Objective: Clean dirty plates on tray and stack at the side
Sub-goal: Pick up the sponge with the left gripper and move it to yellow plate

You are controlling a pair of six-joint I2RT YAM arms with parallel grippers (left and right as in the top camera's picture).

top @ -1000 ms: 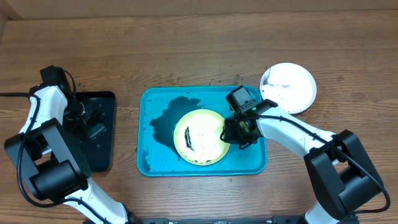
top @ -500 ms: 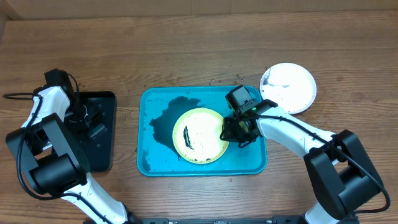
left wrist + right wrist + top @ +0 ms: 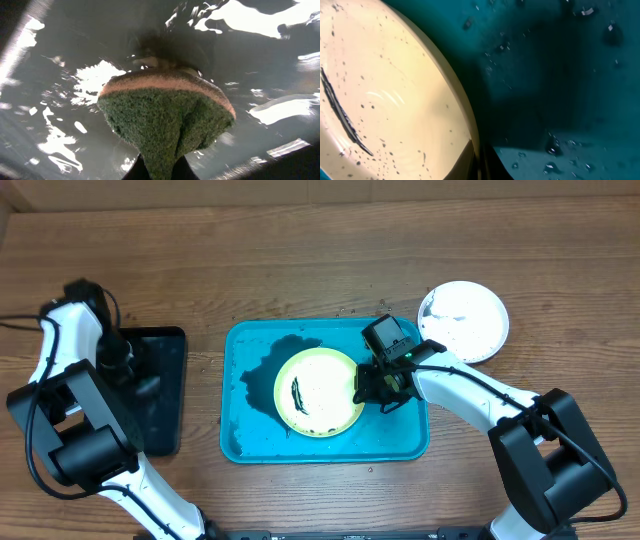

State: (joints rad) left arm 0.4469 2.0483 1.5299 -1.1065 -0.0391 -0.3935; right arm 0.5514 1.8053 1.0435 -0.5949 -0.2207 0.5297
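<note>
A yellow-green plate [image 3: 320, 393] with a dark smear and specks lies tilted on the turquoise tray [image 3: 250, 440]. My right gripper [image 3: 368, 392] is shut on the plate's right rim; the right wrist view shows the jaws [image 3: 481, 167] pinching the rim of the plate [image 3: 395, 90] over the wet tray [image 3: 560, 75]. A white plate [image 3: 463, 320] rests on the table to the right of the tray. My left gripper [image 3: 128, 370] hangs over the black tray [image 3: 165, 410], shut on a green sponge [image 3: 165, 120] with an orange layer, folded between the jaws [image 3: 159, 172].
The black tray [image 3: 60, 60] is wet and glossy, at the table's left. A dark puddle [image 3: 265, 375] spreads over the turquoise tray's left half. Bare wooden table surrounds both trays.
My left gripper has closed on the sponge in the black tray and its arm shifted slightly. The yellow-green plate has moved a little up and left in the right gripper.
</note>
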